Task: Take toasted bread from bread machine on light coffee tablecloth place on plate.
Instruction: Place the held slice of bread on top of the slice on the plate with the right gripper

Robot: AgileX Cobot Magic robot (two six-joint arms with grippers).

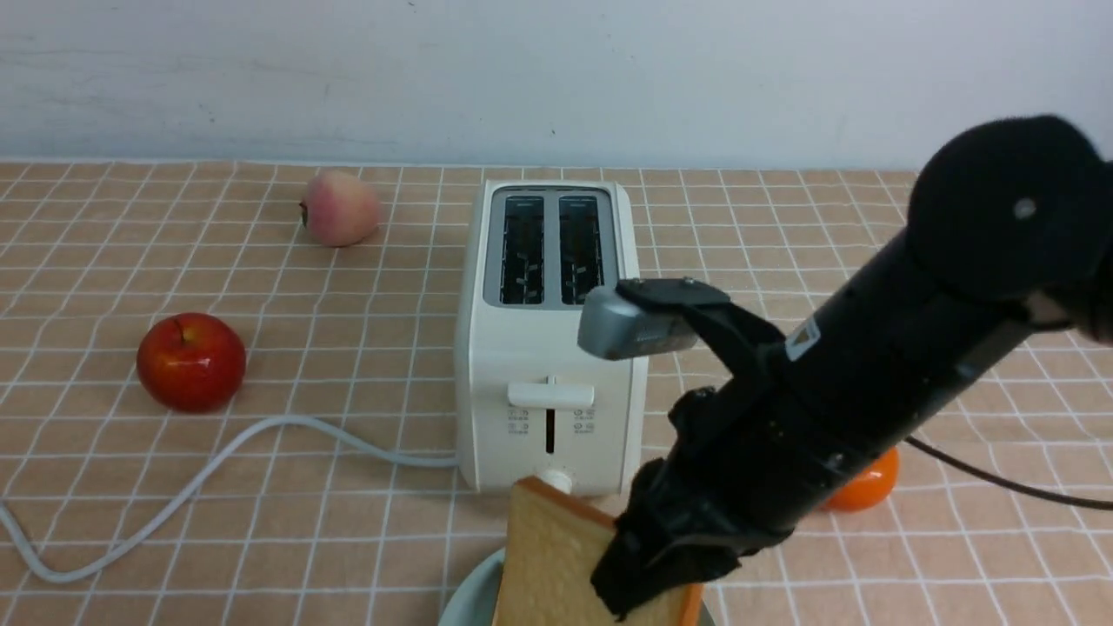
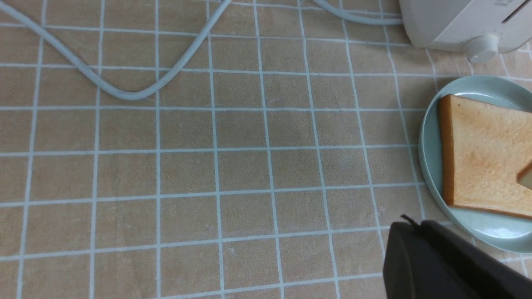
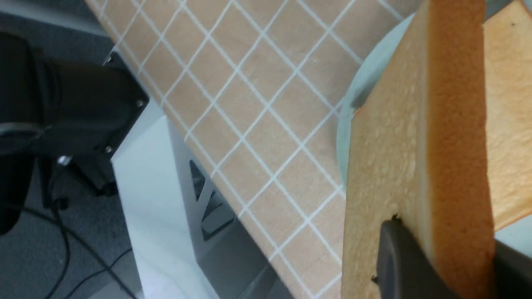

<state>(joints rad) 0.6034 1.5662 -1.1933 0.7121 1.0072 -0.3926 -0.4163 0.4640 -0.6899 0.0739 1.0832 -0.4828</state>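
Note:
The cream-white bread machine [image 1: 548,348] stands mid-table on the light coffee tablecloth [image 1: 348,287], both slots empty. My right gripper [image 1: 648,565] is shut on one slice of toasted bread [image 1: 548,556], held nearly upright just above the pale teal plate [image 1: 474,600] in front of the machine. In the right wrist view the fingers [image 3: 399,257] pinch that slice [image 3: 415,145] by its crust edge. A second slice [image 2: 478,153] lies flat on the plate [image 2: 428,137]. My left gripper [image 2: 409,226] hovers shut and empty over the cloth beside the plate.
A red apple [image 1: 191,361] and a peach [image 1: 341,207] lie left of the machine. An orange [image 1: 861,487] is partly hidden behind my right arm. The white cord [image 1: 217,461] loops across the front left. A black cable [image 1: 1000,482] runs right. The table's near edge [image 3: 199,166] is close.

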